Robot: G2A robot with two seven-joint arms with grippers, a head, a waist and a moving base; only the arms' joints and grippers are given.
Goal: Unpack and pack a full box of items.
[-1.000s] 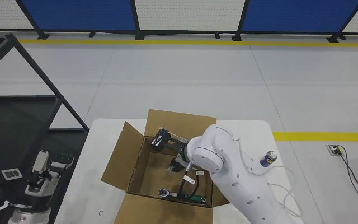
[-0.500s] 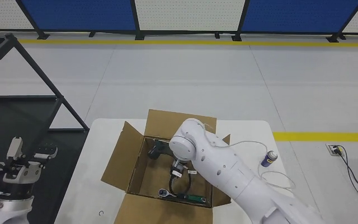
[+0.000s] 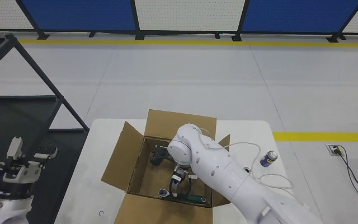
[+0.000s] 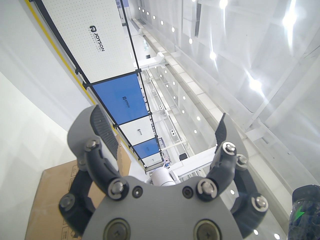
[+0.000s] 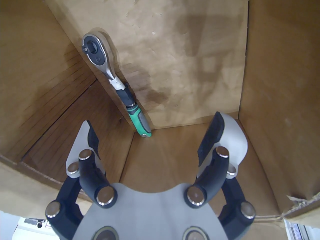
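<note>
An open cardboard box (image 3: 140, 168) stands on the white table. A ratchet wrench (image 3: 182, 195) with a green handle lies on its floor against the near wall. My right arm is down inside the box, and my right gripper (image 5: 152, 123) hangs open just above the handle end of the ratchet wrench (image 5: 110, 76), holding nothing. The box walls (image 5: 275, 76) surround it. My left gripper (image 3: 29, 154) is off the table's left side, open and empty. In its own wrist view my left gripper (image 4: 160, 118) points up at the ceiling, with a box flap (image 4: 57, 183) beside it.
A small spray can (image 3: 269, 158) stands on the table to the right of the box. The box flaps stand out to the left and far side. A black metal frame (image 3: 39, 73) rises at the left of the table.
My right arm has swung and lowered deeper into the box, toward the ratchet wrench at the near wall. My left gripper shifted left a second ago and has stayed still since.
</note>
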